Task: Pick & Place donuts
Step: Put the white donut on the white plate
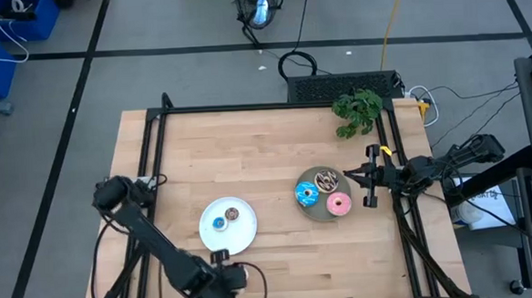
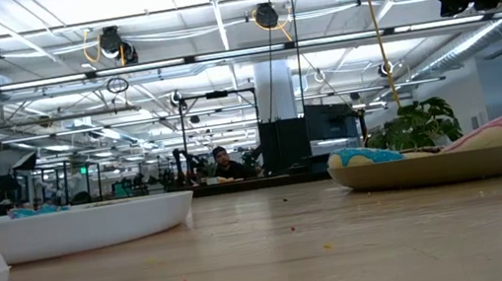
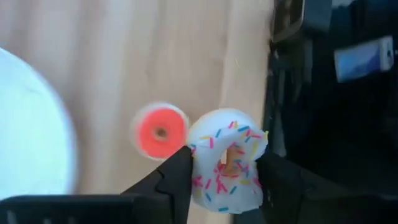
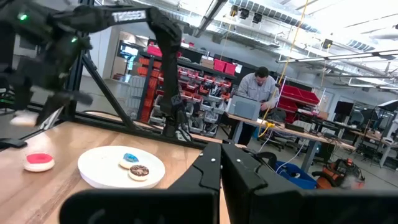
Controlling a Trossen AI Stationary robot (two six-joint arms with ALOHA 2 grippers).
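In the left wrist view my left gripper (image 3: 227,171) is shut on the whitish-pink sprinkled donut (image 3: 227,158), near the table's near edge (image 1: 222,265). A tiny red donut (image 3: 160,132) lies flat on the wood beside it. The white plate (image 1: 228,238) carries a tiny blue donut (image 1: 219,223) and a tiny brown donut (image 1: 234,213). The grey plate (image 1: 319,210) carries the blue donut (image 1: 306,195), pink donut (image 1: 338,204) and white-striped dark brown donut (image 1: 326,178). My right gripper (image 1: 368,176) hovers shut just right of the grey plate. My left gripper pinches the whitish-pink donut across its ring, one finger (image 3: 177,180) on one outer side (image 3: 198,168) and the other finger (image 3: 280,180) on the opposite side. In the right wrist view the donut (image 4: 22,118) sits above the table, lifted clear.
A green plant (image 1: 357,110) stands at the far right corner. A black frame rail (image 1: 273,106) runs along the far edge and down both sides. Bare wood lies between the two plates and across the far half. People sit at benches beyond the table (image 4: 258,84).
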